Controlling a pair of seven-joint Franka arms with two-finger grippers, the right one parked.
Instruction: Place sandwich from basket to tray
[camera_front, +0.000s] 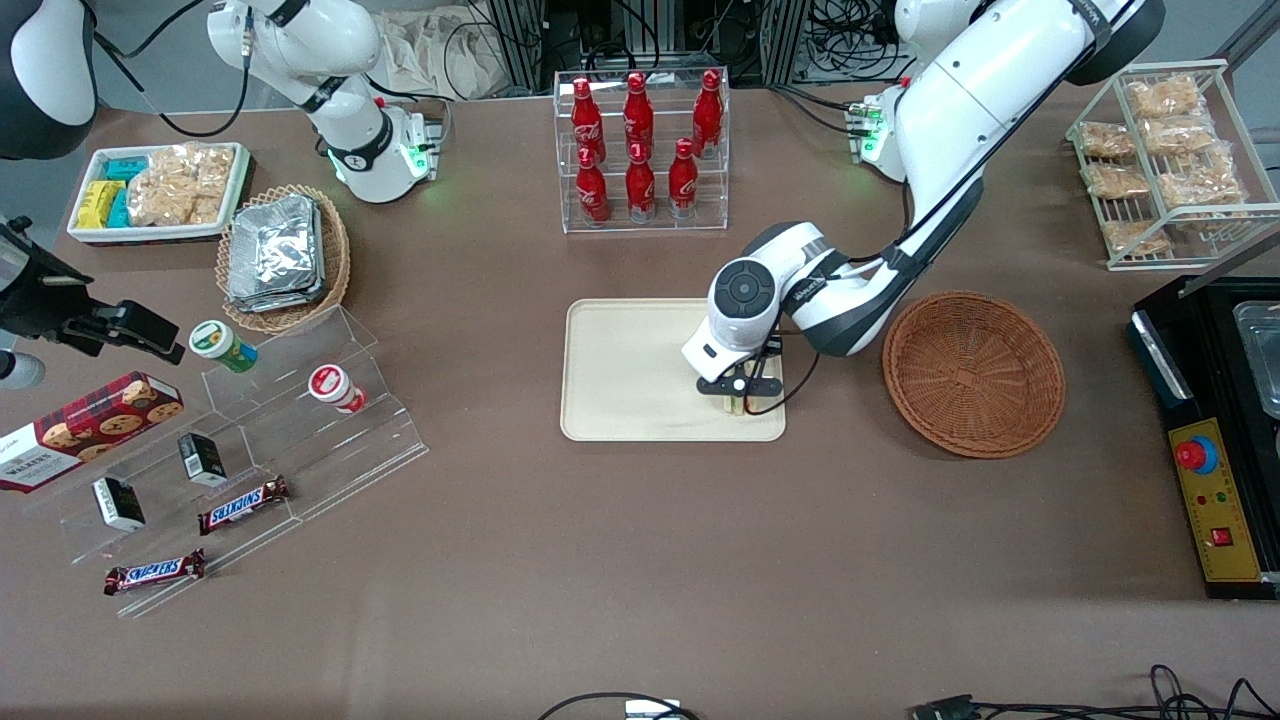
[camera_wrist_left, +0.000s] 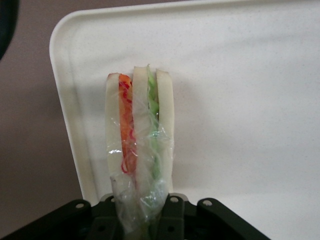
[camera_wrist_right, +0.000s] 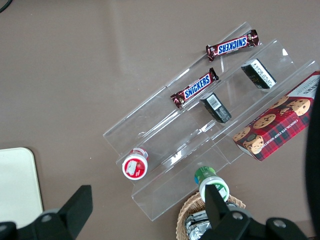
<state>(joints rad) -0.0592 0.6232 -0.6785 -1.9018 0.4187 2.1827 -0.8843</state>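
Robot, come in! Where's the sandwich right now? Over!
Gripper shut on sandwich, low over the tray, near its corner. Basket empty beside the tray. Nothing in the way underneath.

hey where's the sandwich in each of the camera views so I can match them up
Front view: sandwich under the claw, over the tray's corner nearest the reddish basket.
Left wrist view: sandwich shows edge-on above the tray.
Right wrist view: not in it.
Shared landmark: the tray.
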